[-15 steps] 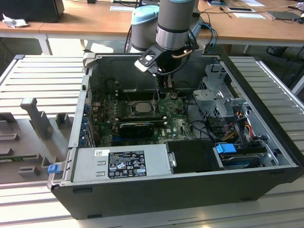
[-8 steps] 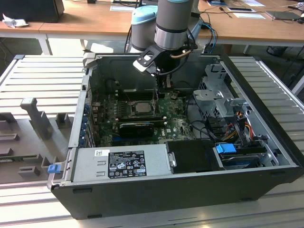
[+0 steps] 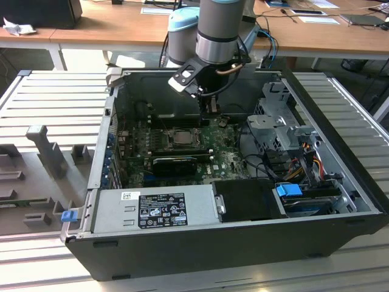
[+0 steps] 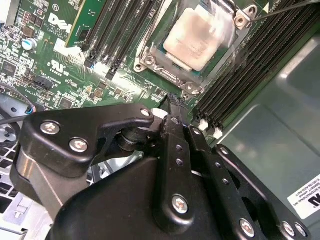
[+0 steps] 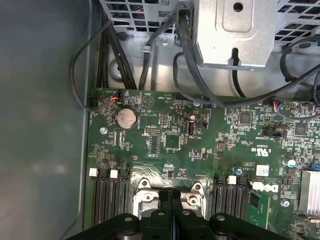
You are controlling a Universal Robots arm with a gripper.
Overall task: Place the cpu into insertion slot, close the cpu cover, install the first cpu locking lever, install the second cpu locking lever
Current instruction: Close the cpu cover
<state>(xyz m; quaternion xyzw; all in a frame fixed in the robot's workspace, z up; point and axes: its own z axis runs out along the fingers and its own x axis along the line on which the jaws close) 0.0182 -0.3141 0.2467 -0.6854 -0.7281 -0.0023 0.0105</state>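
Note:
The cpu (image 4: pixel 197 37) is a pale silvery square lying inside the insertion slot (image 3: pixel 182 137) on the green motherboard. The silvery cpu cover (image 4: pixel 150 57) lies flat as a frame around the chip. A thin metal lever rod (image 4: pixel 172 80) runs along the socket edge nearest the fingers, and I cannot tell whether it is latched. My gripper (image 4: pixel 172 102) hangs shut with nothing in it, just off that edge of the socket. In the exterior view the gripper (image 3: pixel 213 108) is a little behind the socket, toward the exterior view's right. Two corners of the socket frame (image 5: pixel 145 192) show past the fingertips (image 5: pixel 160 216).
Black memory slots (image 4: pixel 260 55) flank the socket on both sides. A black heatsink-like block (image 3: pixel 175 163) sits in front of the socket. A metal drive cage (image 3: pixel 279 121) and cable bundles (image 5: pixel 185 50) stand at the exterior view's right. The case walls (image 3: pixel 103 152) enclose everything.

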